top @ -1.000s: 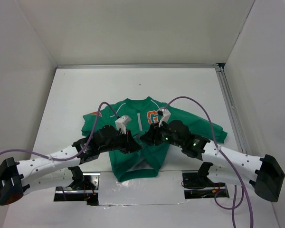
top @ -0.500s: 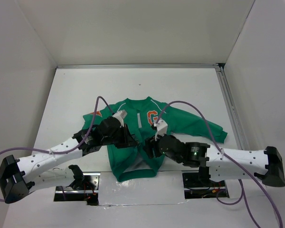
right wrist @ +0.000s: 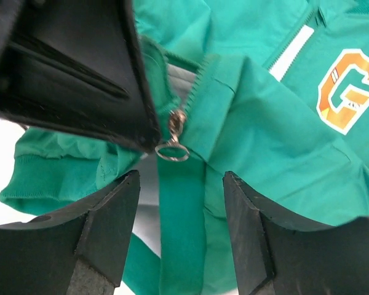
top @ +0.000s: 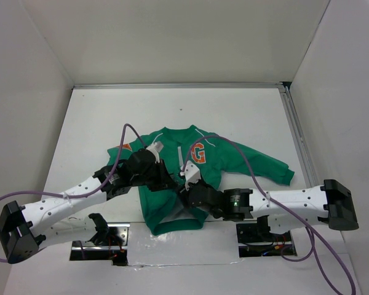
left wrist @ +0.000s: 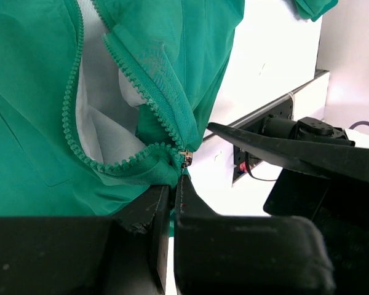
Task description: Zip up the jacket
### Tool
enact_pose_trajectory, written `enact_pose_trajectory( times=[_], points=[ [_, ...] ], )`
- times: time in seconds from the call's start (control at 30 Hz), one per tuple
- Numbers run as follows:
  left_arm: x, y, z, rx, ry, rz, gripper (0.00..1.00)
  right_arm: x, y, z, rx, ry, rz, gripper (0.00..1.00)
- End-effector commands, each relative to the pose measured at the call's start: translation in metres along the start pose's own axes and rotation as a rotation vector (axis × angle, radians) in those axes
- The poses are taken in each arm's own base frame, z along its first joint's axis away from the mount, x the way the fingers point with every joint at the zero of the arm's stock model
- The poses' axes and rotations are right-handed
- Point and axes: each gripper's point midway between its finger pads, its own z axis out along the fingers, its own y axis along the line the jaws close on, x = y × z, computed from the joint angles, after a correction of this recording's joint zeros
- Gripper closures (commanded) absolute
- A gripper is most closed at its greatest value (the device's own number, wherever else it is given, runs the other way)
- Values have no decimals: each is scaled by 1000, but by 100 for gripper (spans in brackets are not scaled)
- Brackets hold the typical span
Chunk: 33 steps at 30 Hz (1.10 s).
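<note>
Jacket point(top: 230, 161), green and small, lies flat on the white surface point(top: 172, 110) just ahead of the two arms, collar toward the far wall and its orange G point(top: 198, 152) facing up. Its zip is undone along the lower front, where the two rows of teeth spread apart and the light grey lining point(left wrist: 104, 129) shows between them. The left fingers point(left wrist: 163, 203) are pressed together on the green cloth at the zip, right beside the small metal slider point(left wrist: 185, 158). The right fingers point(right wrist: 111, 215) stand wide apart on either side of a strip of the front, close under the ring-shaped pull point(right wrist: 172, 149), which hangs free. The two sets of fingers meet nearly tip to tip over the middle of the jacket front.
</note>
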Motion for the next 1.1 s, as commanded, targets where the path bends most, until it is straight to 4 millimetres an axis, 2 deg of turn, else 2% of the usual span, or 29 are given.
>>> enact_pose_trajectory(
  times=[0.0,0.2,0.37,0.47,0.5,0.57,0.67,0.83,0.87,0.93,1.07],
  points=[
    [-8,-23,-6,62,-6,-12,100,-41,16,4,-12,-118,27,36],
    [-6,-24,-6,75,6,-6,100,-43,16,11,26,-116,18,30],
    [-4,-27,-8,104,10,14,100,-45,12,16,71,-125,30,32],
    [-3,-29,-10,121,14,26,100,-47,9,18,96,-136,44,42],
    [-3,-29,-11,123,12,28,100,-46,9,18,96,-137,42,54],
    [-3,-28,-10,117,8,30,100,-50,10,16,87,-144,47,69],
    [-4,-20,-8,78,3,22,100,-47,9,15,91,-128,41,71],
    [-4,-12,-5,48,-4,38,100,-39,5,12,97,-97,17,81],
    [-5,-12,-4,44,-8,44,100,-38,6,12,90,-93,18,92],
    [-7,-5,-2,8,-16,49,100,-36,5,9,83,-81,11,99],
    [-10,9,3,-53,-33,87,100,-24,5,4,40,-26,-66,100]
  ],
)
